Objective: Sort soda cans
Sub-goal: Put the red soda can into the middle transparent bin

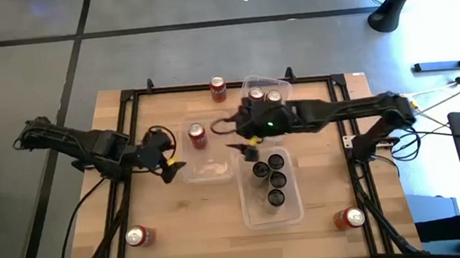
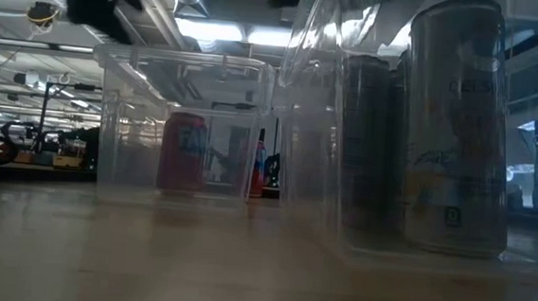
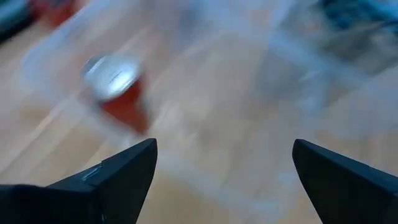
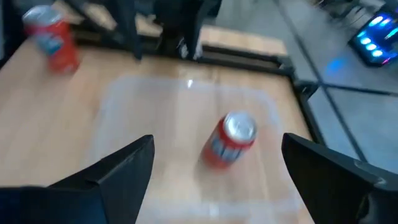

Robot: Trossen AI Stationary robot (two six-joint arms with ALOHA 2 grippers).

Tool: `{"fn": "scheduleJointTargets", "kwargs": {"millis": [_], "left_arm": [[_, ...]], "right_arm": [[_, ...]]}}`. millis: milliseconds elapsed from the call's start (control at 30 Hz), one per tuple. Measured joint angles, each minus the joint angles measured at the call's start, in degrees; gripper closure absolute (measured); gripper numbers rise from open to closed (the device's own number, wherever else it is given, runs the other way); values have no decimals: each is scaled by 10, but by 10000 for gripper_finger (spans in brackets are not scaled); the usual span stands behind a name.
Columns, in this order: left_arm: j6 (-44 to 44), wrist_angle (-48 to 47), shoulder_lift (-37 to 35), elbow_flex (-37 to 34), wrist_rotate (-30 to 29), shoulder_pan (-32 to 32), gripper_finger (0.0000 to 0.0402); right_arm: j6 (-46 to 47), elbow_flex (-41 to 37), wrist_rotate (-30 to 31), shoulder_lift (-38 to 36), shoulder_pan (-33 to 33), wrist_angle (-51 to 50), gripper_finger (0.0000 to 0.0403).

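The clear middle bin [image 1: 209,172] holds one upright red soda can [image 1: 197,135], also seen as the red can [image 3: 115,87] and the red can [image 4: 230,140]. My left gripper [image 1: 171,163] hovers open just left of this bin; my left gripper [image 3: 224,180] holds nothing. My right gripper [image 1: 245,148] hovers open at the bin's right side; my right gripper [image 4: 217,180] is empty too. Several dark cans [image 1: 274,180] stand in the near-right bin [image 1: 251,212]. Two red cans [image 1: 265,97] stand in the far bin [image 1: 252,80].
Loose red cans stand on the table: one at the far edge [image 1: 217,85], one near left [image 1: 139,236] [image 4: 51,37], one near right [image 1: 350,217]. A black frame rail [image 1: 129,139] borders the table. In the low view the bins' clear walls [image 2: 118,130] and dark cans [image 2: 456,126] fill the foreground.
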Motion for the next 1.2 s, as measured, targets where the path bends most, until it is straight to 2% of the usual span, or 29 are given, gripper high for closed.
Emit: {"fn": "scheduleJointTargets", "kwargs": {"millis": [233, 400, 567, 700, 767, 867, 967, 1033, 1133, 1200], "left_arm": [[155, 238, 15, -21, -23, -52, 39], [266, 377, 26, -21, -24, -43, 39], [333, 418, 35, -20, -24, -48, 19], [335, 400, 55, 1, -24, -62, 5], [330, 368, 64, 21, -24, -73, 5], [288, 257, 69, 59, -22, -102, 3], [191, 144, 65, 88, -9, -138, 4], [117, 92, 60, 101, 21, -162, 4], [7, 87, 52, 105, 76, -191, 3], [-44, 99, 51, 105, 90, -211, 3]], "right_arm": [[53, 1, 6, -59, 80, -191, 52], [112, 1, 59, -68, 147, -260, 52], [162, 0, 150, -68, 208, -307, 52], [199, -21, 219, -68, 241, -322, 52], [216, -36, 243, -68, 253, -326, 52], [244, -66, 261, -68, 260, -326, 52], [275, -94, 262, -68, 263, -326, 52], [293, -113, 262, -68, 263, -325, 52], [313, -135, 266, -68, 262, -319, 52], [318, -145, 273, -68, 262, -311, 52]]}}
